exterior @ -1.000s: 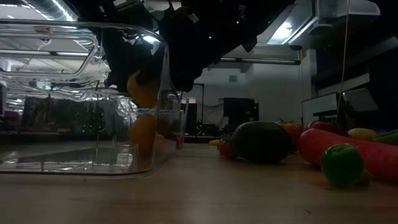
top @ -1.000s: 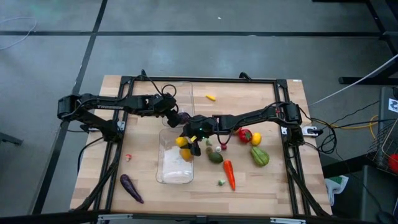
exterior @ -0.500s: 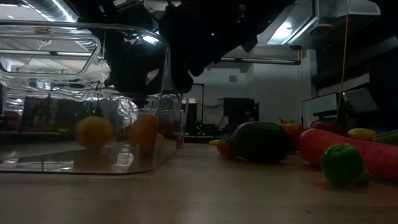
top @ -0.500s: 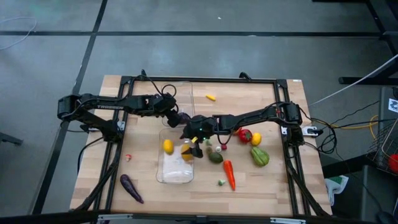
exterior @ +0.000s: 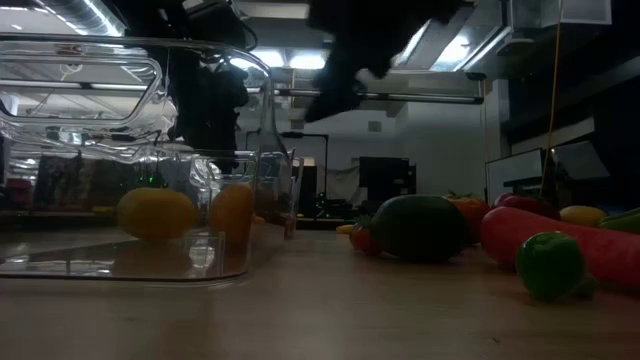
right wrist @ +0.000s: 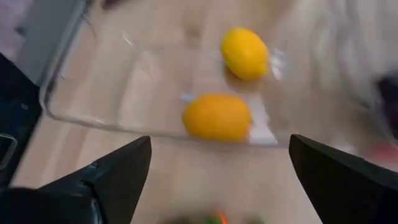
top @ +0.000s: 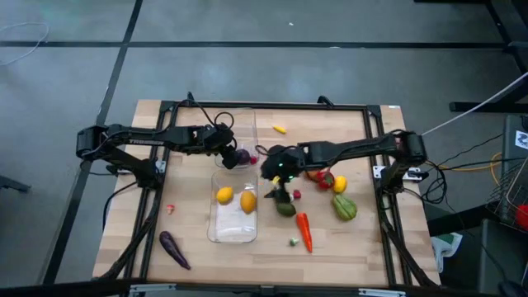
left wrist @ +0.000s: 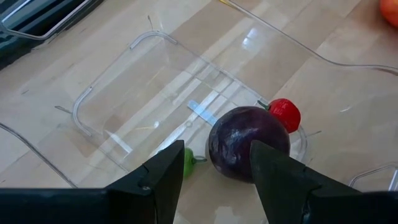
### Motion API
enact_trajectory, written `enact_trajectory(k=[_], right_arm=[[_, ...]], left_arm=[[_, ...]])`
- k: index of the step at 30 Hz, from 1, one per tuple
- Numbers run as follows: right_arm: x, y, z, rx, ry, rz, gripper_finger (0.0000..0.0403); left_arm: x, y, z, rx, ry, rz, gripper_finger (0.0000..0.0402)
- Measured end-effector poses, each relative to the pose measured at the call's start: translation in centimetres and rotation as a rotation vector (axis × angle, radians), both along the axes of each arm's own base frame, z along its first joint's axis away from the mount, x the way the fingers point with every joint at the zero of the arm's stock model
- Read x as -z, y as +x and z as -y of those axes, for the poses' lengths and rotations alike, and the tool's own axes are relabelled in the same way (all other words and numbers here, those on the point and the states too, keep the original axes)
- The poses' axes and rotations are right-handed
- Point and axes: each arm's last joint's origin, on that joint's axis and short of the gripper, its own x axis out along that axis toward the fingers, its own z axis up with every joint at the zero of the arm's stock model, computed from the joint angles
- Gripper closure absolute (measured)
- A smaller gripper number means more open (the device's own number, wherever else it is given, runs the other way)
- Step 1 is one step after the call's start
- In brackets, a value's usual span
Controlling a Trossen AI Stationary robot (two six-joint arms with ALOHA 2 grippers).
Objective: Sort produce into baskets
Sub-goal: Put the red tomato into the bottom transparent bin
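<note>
Now the right gripper [top: 279, 177] hangs spread and empty above the table's middle, beside the near clear basket [top: 232, 234], where a yellow lemon [top: 223, 195] and an orange fruit [top: 247, 201] lie side by side. The left gripper [top: 239, 156], fingers parted, hovers over the far basket [left wrist: 118, 93], just above a purple round fruit [left wrist: 247, 142] resting there with a small red piece [left wrist: 285, 114] and a green one [left wrist: 188, 161]. More produce, including a carrot [top: 304, 231], lies toward the table's right edge, and an aubergine [top: 174, 249] near its front-left corner.

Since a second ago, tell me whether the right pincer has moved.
Yes. In the high view the right pincer, open, has drawn back off the near bin toward the avocado, leaving a lemon and an orange fruit inside.
</note>
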Motion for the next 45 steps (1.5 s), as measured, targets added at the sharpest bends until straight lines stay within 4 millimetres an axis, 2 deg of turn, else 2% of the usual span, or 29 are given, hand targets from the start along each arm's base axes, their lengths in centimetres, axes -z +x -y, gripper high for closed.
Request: enact_trajectory(k=[10,15,22,30,40,45], right_arm=[[-4.6,-7.0,0.7,0.105,-0.144,-0.202,0.0026],[-5.2,-10.2,1.0,0.15,-0.199,-0.229,0.0026],[-3.4,-14.1,1.6,0.328,-0.287,-0.27,0.0026],[-0.6,-16.8,1.8,0.41,-0.277,-0.341,0.0026],[3.3,-18.1,3.1,0.45,-0.148,-0.463,0.0026],[4.2,-18.2,3.0,0.435,-0.114,-0.459,0.0026]], left_arm=[[0.0,0.0,0.0,0.0,0.0,0.001,0.0222],[0.0,0.0,0.0,0.0,-0.001,-0.002,0.0222],[0.0,0.0,0.0,0.0,0.001,0.002,0.0222],[0.0,0.0,0.0,0.0,0.001,0.005,0.0222],[0.0,0.0,0.0,0.0,0.001,0.005,0.0222],[0.0,0.0,0.0,0.0,0.001,0.004,0.0222]])
